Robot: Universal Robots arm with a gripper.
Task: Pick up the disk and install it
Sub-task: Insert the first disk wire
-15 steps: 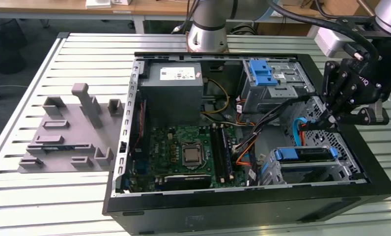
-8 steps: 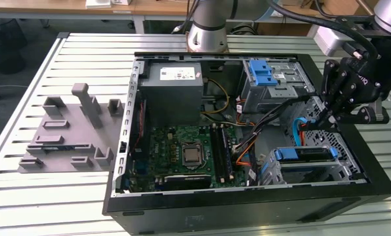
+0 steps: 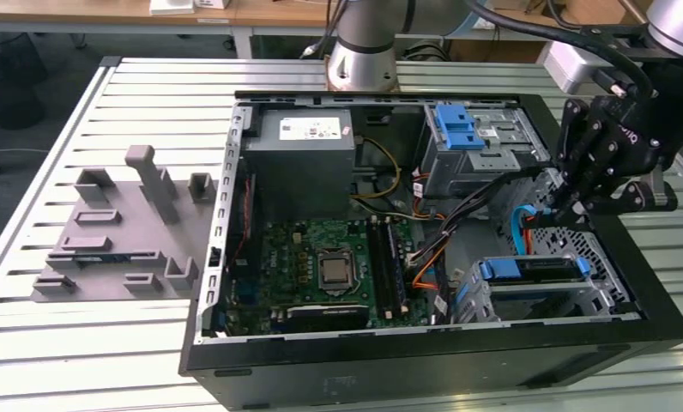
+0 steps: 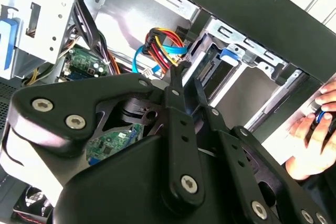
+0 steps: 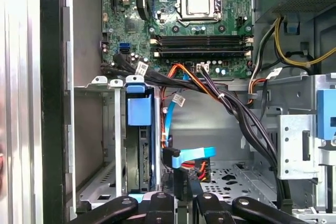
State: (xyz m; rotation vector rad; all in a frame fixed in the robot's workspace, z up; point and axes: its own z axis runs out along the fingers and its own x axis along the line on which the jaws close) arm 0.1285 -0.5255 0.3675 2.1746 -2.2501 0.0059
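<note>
My pincer (image 3: 573,206) hangs over the open case (image 3: 433,378), on the exterior view's right. It is slightly open and has nothing in it. The disk (image 3: 534,269) sits in the metal cage (image 3: 612,257) in the near corner of the case on that side, just below the pincer.

What could go wrong, I think: the blue and orange wires (image 3: 520,228) run just beside the pincer. If I go down there, it could catch one and pull it loose. It could also bump the cage wall.

The first wrist view shows the disk (image 5: 139,161) standing on its edge in the cage, with the wires (image 5: 169,116) close beside it. The second wrist view shows a person's hand (image 4: 310,129) outside the case. I must not swing that way. The exterior view shows the whole case on the worktop (image 3: 90,343).
</note>
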